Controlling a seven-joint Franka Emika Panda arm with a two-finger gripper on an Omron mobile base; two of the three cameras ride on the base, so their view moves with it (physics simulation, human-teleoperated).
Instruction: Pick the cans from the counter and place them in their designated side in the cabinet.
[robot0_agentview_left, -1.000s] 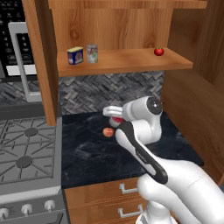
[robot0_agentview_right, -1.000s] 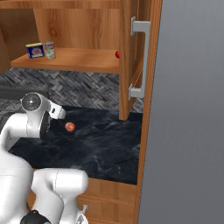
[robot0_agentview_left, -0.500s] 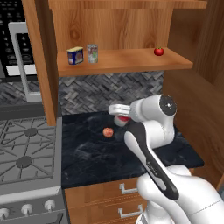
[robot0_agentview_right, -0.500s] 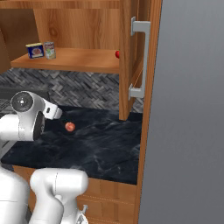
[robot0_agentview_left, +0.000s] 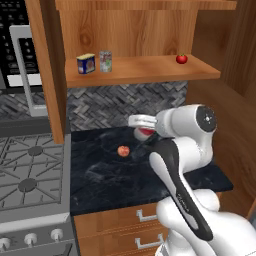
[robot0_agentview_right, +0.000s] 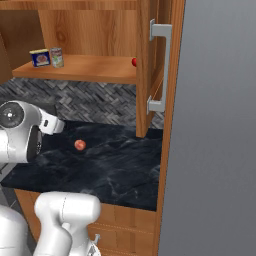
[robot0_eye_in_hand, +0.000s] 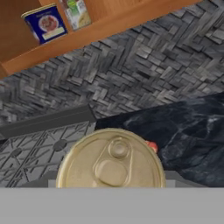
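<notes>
Red-and-white can (robot0_agentview_left: 145, 132) carried in the gripper (robot0_agentview_left: 141, 125), mid-frame above the counter (robot0_agentview_left: 110, 170).
In the hand view its pull-tab lid (robot0_eye_in_hand: 110, 161) fills the lower centre, clasped between the fingers; the second can (robot0_agentview_left: 105, 61) stands on the cabinet shelf (robot0_agentview_left: 150, 70), upper left.

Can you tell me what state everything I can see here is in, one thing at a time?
Gripper: closed on a can, held above the counter.
Held can: sealed, pull-tab lid intact.
Green-labelled can: upright on the cabinet shelf.
Blue tin: on the shelf, beside that can.
Tomato: on the shelf's right end.
Small fruit: lying on the counter.
Cabinet door: open.
</notes>
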